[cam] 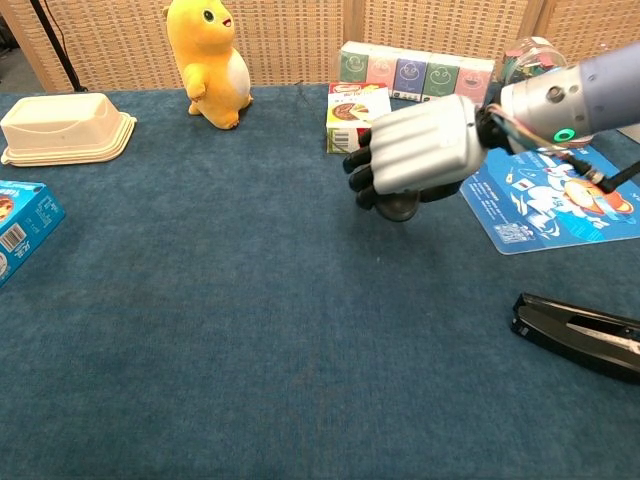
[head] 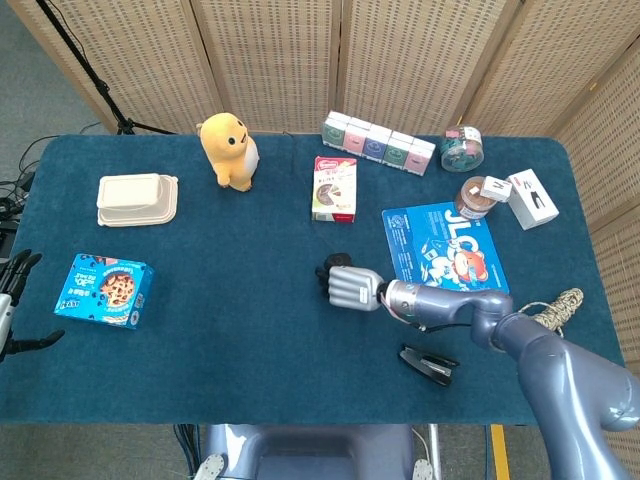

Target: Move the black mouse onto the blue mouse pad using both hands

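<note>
Near the table's centre, the right hand (cam: 420,150) curls its fingers (cam: 362,180) around the small black mouse (cam: 398,208), gripping it just left of the blue printed mouse pad (head: 445,252). At far left, the left hand (head: 12,300) hangs spread, holding nothing.

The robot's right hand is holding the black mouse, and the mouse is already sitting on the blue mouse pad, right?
Not quite. The right hand does hold the black mouse, but the mouse is not on the blue mouse pad yet. The chest view shows it still short of the pad's near edge, over the dark blue table cloth.
</note>
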Tool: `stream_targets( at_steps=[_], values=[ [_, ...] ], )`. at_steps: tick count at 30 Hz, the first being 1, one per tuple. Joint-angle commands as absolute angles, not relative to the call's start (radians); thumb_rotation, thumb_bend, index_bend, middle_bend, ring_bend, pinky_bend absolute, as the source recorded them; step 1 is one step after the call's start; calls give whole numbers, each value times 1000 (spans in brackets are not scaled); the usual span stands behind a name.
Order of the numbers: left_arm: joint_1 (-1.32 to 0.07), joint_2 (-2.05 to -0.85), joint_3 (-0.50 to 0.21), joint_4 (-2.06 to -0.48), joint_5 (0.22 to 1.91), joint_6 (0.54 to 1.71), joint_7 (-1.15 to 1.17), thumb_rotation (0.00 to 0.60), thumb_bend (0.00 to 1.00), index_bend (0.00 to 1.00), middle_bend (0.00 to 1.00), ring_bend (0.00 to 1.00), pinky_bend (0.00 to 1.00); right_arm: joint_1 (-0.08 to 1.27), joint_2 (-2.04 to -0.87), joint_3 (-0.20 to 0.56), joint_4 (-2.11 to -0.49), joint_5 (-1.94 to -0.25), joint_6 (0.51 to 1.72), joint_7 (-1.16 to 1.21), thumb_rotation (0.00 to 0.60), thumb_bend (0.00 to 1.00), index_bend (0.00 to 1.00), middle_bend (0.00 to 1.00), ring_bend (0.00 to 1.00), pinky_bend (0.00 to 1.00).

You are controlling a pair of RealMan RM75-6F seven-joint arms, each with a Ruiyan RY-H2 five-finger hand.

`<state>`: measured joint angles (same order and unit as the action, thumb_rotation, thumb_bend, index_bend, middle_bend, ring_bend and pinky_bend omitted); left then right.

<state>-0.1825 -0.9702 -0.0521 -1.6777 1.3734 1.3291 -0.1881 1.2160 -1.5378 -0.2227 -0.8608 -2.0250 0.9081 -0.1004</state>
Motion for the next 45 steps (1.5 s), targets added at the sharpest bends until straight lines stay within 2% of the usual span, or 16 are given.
stream_targets(
  at_steps=[1,11,17,25,30,41,44,45],
  values=[
    [-181,-974,-51,-1683,1377,1330,-177,600,74,0,0,0,0,1203,-1456,-257,-877,-2034,927,-123,600,549,537,346,182,311],
    [-181,-990,-52,-1699,1371,1325,-119,600,73,0,0,0,0,1086,-1401,-357,-723,-2054,992,-94,600,597,533,346,182,305],
    [-180,-1002,-51,-1710,1371,1326,-81,600,73,0,0,0,0,1029,-1453,-377,-578,-2058,1056,-21,600,610,525,340,182,296],
    [-181,-1007,-56,-1709,1358,1318,-69,600,73,0,0,0,0,992,-1537,-400,-441,-2067,1072,45,600,609,523,338,181,293],
    [-180,-1005,-59,-1705,1356,1316,-77,600,73,0,0,0,0,974,-1579,-410,-369,-2076,1098,39,600,613,522,337,135,245],
    [-181,-1004,-63,-1701,1348,1305,-85,600,73,0,0,0,0,953,-1627,-443,-257,-2084,1070,82,600,609,500,316,106,218],
    [-182,-1005,-64,-1702,1347,1303,-82,600,73,0,0,0,0,945,-1629,-446,-241,-2080,1063,89,600,606,402,263,60,193],
    [-182,-1005,-64,-1702,1347,1303,-81,600,73,0,0,0,0,943,-1629,-447,-236,-2079,1054,85,600,607,294,203,28,167]
  ],
)
